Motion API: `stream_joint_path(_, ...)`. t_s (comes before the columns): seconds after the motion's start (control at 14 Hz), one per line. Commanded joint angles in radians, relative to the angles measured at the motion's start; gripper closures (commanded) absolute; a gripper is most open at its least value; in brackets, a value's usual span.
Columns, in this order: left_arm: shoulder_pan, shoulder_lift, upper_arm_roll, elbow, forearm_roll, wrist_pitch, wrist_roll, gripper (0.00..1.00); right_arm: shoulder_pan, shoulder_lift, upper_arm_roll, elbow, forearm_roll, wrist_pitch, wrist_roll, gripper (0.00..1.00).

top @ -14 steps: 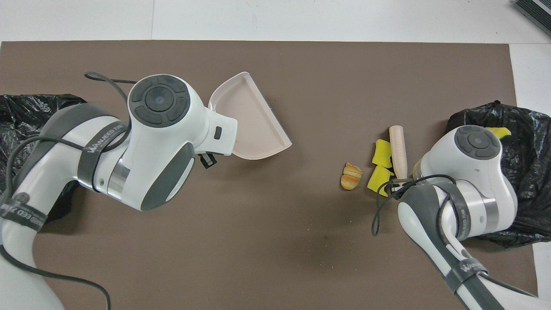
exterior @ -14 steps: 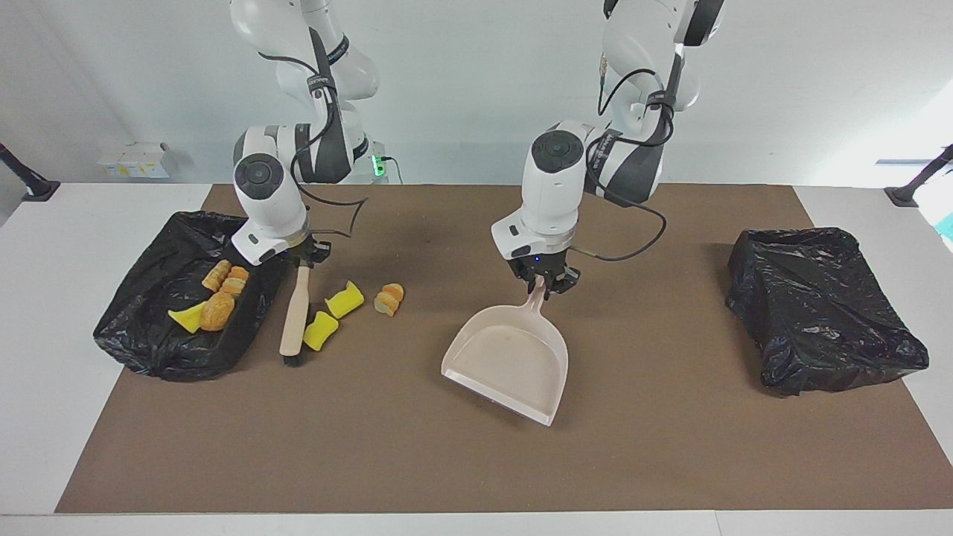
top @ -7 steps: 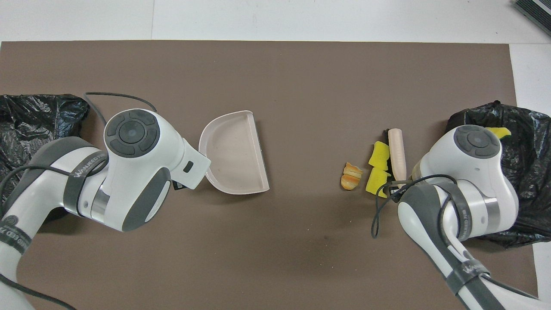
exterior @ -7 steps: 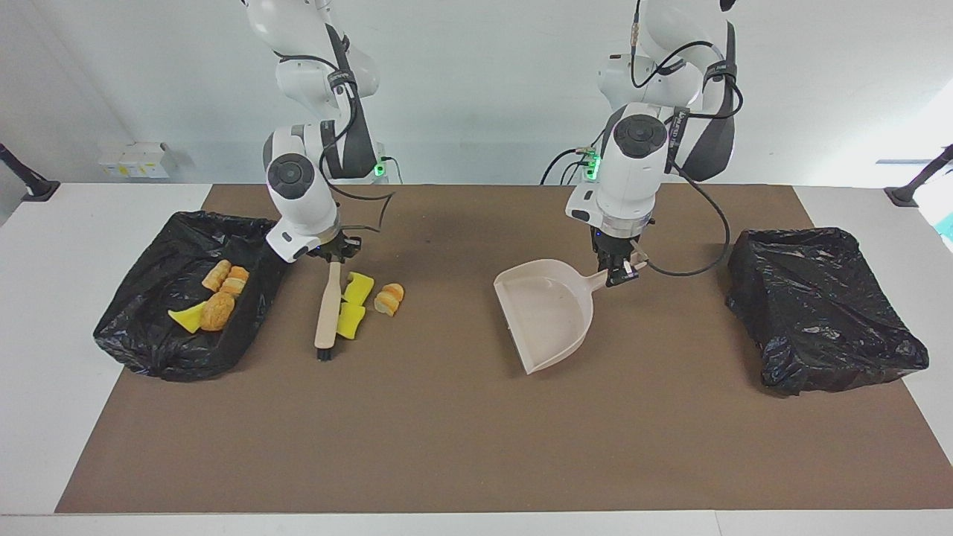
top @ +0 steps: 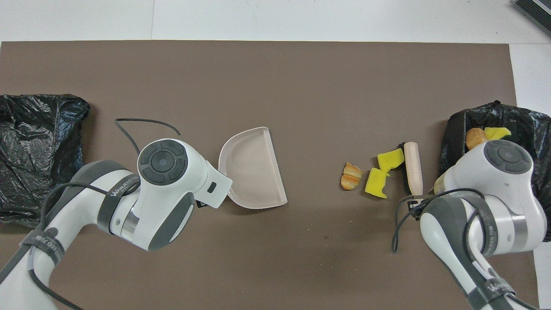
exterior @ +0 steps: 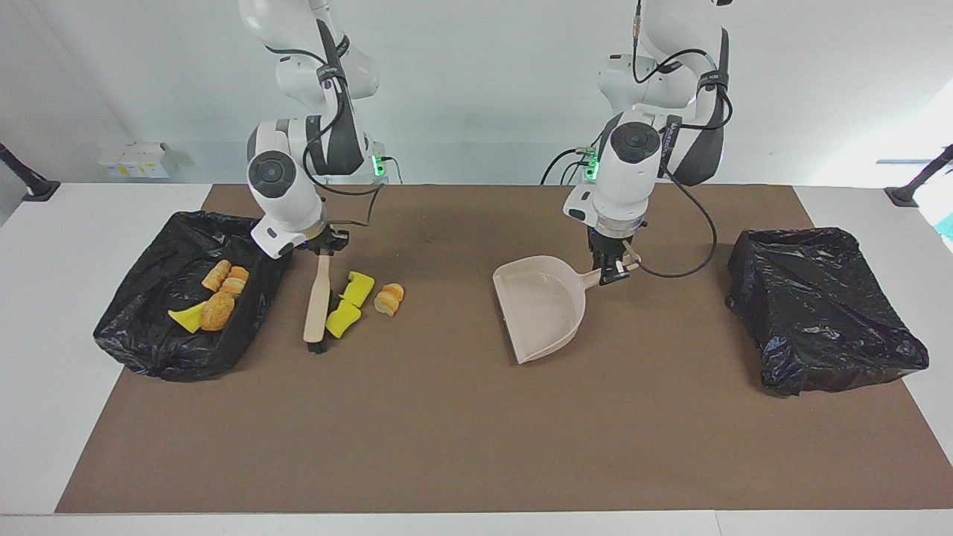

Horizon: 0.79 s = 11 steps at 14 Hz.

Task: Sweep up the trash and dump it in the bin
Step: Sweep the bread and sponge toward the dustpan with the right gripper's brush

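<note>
The right gripper is closed on the top end of a wooden-handled brush, which is held at a low slant with its dark bristles down on the brown mat that covers the table. Just beside the brush, toward the left arm's end, lie two yellow sponge chunks, touching or almost touching each other, with the lower one close against the brush's bristle end. A tan-orange bread piece sits a little apart from them, again toward the left arm's end. The rest of the trash rests in the black-lined bin at the right arm's end of the table: several bread pieces and a yellow chunk, lying together on the crumpled liner.

The left gripper is clamped on the handle of the beige dustpan, near the middle of the mat. The pan's tray holds nothing, and its open mouth faces the scraps and the brush, well apart from them. A second black-lined bin stands at the left arm's end of the table, its liner loosely bunched.
</note>
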State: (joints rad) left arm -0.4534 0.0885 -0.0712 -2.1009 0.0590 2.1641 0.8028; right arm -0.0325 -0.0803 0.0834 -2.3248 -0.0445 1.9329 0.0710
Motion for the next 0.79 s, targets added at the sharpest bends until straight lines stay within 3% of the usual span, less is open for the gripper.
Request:
stream_joint_path(0.0,-0.019,-0.030,0.011,-0.045,-0.010,0.028,-0.028,1.00,0.028,-0.046,0.006,-0.062,0.034,0.037,0.022,1.00)
stream_joint_path(0.43,-0.025,-0.033,0.011,-0.050,-0.011,0.029,-0.044,1.00,0.137,-0.039,0.006,-0.056,0.121,0.076,0.231,1.00)
stream_joint_path(0.72,-0.025,-0.036,0.011,-0.054,-0.011,0.029,-0.045,1.00,0.241,0.060,0.009,0.034,0.199,0.103,0.423,1.00)
